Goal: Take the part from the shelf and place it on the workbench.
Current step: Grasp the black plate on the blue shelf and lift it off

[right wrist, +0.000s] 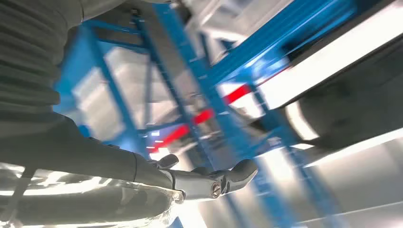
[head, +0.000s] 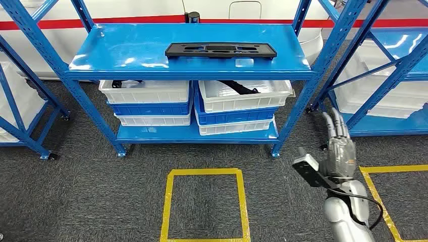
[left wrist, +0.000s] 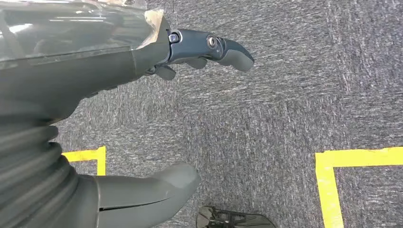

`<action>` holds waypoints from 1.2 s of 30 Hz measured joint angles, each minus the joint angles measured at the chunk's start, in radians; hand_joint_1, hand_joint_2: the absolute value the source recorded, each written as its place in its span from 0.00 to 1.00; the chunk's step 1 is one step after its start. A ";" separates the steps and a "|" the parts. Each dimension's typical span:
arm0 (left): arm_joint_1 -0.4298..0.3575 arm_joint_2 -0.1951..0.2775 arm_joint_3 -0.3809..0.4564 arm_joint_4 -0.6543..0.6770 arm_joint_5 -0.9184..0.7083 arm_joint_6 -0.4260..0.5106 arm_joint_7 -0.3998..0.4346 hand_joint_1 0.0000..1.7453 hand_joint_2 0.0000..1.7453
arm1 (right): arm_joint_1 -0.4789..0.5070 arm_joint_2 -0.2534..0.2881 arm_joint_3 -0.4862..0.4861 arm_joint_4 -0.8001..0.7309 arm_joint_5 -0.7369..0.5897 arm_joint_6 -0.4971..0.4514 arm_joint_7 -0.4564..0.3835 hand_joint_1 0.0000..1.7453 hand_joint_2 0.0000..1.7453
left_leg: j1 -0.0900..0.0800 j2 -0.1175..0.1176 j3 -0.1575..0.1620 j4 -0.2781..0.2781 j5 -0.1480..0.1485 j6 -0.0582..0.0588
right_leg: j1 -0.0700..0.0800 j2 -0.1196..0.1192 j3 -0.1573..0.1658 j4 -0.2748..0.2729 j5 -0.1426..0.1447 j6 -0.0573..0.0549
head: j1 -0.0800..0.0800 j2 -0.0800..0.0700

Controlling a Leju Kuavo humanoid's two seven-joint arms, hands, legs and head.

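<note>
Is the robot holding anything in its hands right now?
No. The right hand is raised with fingers out, holding nothing; the left hand hangs open over the floor. The black part lies on the shelf.

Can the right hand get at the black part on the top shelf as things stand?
Probably yes: the right hand is raised, open and empty, the black part lies uncovered on the top shelf, and nothing stands between them.

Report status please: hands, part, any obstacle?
Right robot hand raised, open, holding nothing. Left robot hand open, over the floor. Black part flat on top shelf, untouched. Nothing blocks it.
</note>
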 joint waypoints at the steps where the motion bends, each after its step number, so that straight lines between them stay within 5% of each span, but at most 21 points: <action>1: 0.000 0.000 0.000 0.000 -0.001 0.000 0.000 0.00 1.00 | -0.002 0.000 0.016 -0.003 0.010 0.000 0.003 0.00 1.00 | 0.000 0.000 0.000 0.000 0.000 0.000 | 0.000 0.000 0.000 0.000 0.000 0.000 | 0.000 0.000; 4: 0.000 -0.002 0.003 0.000 -0.007 0.002 0.002 0.00 1.00 | -0.014 0.000 0.095 -0.016 0.057 0.000 0.022 0.00 1.00 | 0.000 0.000 0.000 0.000 0.000 0.000 | 0.000 0.000 0.000 0.000 0.000 0.000 | 0.000 0.000; 8: -0.001 -0.004 0.009 0.000 -0.014 0.002 0.009 0.00 0.00 | -0.042 0.001 0.223 -0.024 0.131 0.000 0.052 0.00 1.00 | 0.000 0.000 0.000 0.000 0.000 0.000 | 0.000 0.000 0.000 0.000 0.000 0.000 | 0.000 0.000; 17: -0.012 -0.011 0.012 0.006 -0.040 -0.013 0.053 0.00 0.00 | -0.155 0.015 0.519 0.024 0.274 0.001 0.157 0.00 1.00 | 0.000 0.000 -0.001 0.000 0.001 0.000 | 0.000 0.001 -0.002 0.000 0.000 0.000 | 0.000 0.000; 36: -0.012 -0.009 0.013 0.007 -0.064 -0.034 0.072 0.00 0.00 | -0.168 -0.008 0.586 0.050 0.268 -0.005 0.204 0.00 1.00 | 0.000 0.001 -0.001 0.000 0.001 0.000 | 0.000 0.001 -0.002 0.000 0.000 0.000 | 0.000 0.000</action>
